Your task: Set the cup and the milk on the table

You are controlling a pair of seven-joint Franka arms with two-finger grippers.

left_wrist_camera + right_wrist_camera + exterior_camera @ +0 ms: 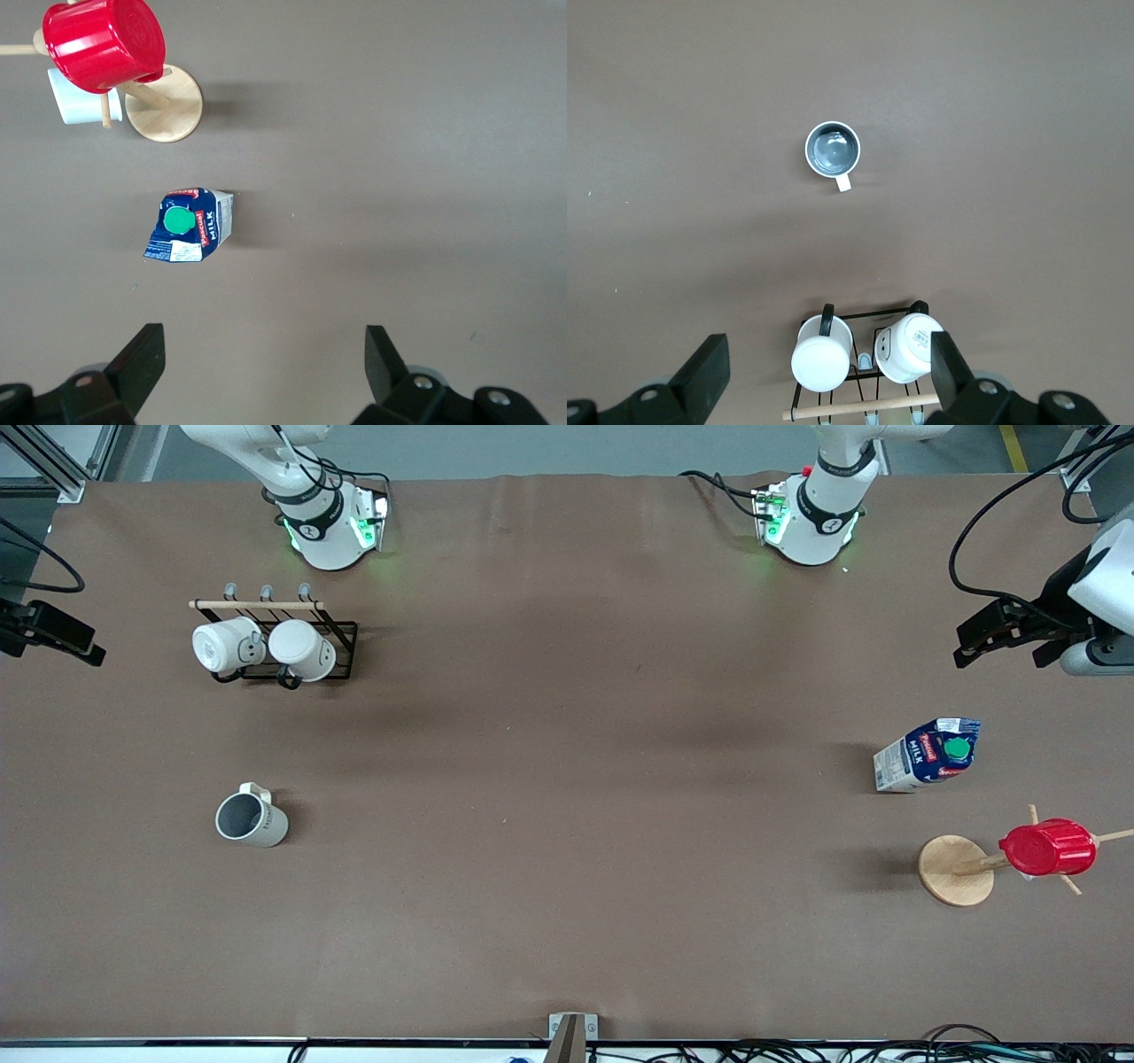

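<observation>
The cup (251, 819), off-white with a dark grey inside, stands upright on the brown table (567, 779) toward the right arm's end; it also shows in the right wrist view (832, 149). The milk (928, 755), a blue-and-white carton with a green cap, stands on the table toward the left arm's end and shows in the left wrist view (189, 224). My left gripper (999, 646) is open and empty, high over that end of the table (266, 363). My right gripper (49, 646) is open and empty, high over the other end (828, 372).
A black wire rack (341, 638) with two white mugs (227, 646) stands farther from the front camera than the cup. A wooden peg stand (955, 870) carrying a red ribbed cup (1047, 847) stands nearer the front camera than the milk.
</observation>
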